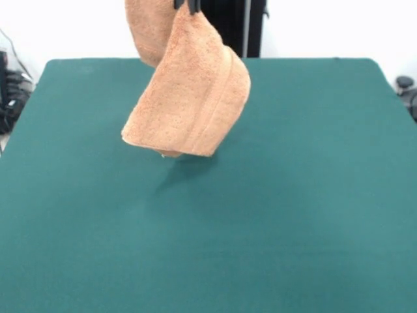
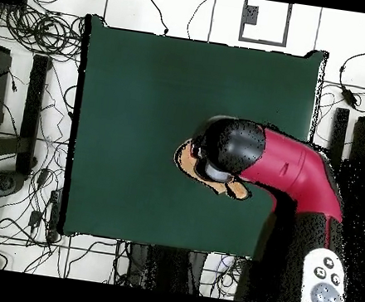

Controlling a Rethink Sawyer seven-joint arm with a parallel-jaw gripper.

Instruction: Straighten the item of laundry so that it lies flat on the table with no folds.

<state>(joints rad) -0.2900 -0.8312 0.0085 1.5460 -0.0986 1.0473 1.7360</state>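
The item of laundry (image 1: 189, 98), an orange-tan terry towel with a woven band, hangs in the air, folded and twisted on itself. My gripper (image 1: 187, 6) shows only as black tips at the top edge, shut on the towel's upper corner. The towel's lowest edge hangs just over the green table (image 1: 293, 195) and casts a shadow under it. In the overhead view the red and black arm (image 2: 288, 168) reaches over the table (image 2: 144, 94) and hides the gripper. Only slivers of the towel (image 2: 187, 157) show around the arm's black wrist.
Tangled cables (image 2: 35, 28) lie on the floor along one side of the table, and dark equipment (image 1: 13, 91) sits by its edge. A small black object (image 1: 406, 85) stands off the far right corner. Green cloth spreads wide around the towel.
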